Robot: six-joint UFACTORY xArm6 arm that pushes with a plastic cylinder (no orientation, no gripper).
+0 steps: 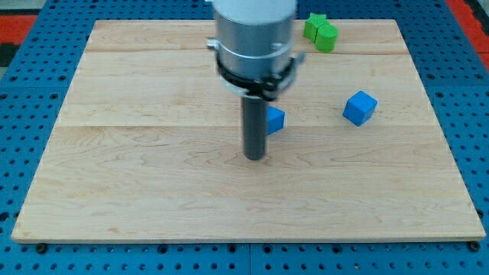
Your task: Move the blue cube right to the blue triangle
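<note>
The blue cube (pixel 360 107) sits on the wooden board (pixel 153 183) at the view's right of centre. The blue triangle (pixel 275 119) lies near the board's centre, partly hidden behind my rod. My tip (pixel 254 157) rests on the board just below and to the left of the blue triangle, close to it. The blue cube is well to the right of my tip and apart from the triangle.
A green block (pixel 320 31), irregular in shape, lies near the board's top edge, right of centre. The arm's grey body (pixel 254 38) hangs over the top middle. A blue perforated surface (pixel 30 114) surrounds the board.
</note>
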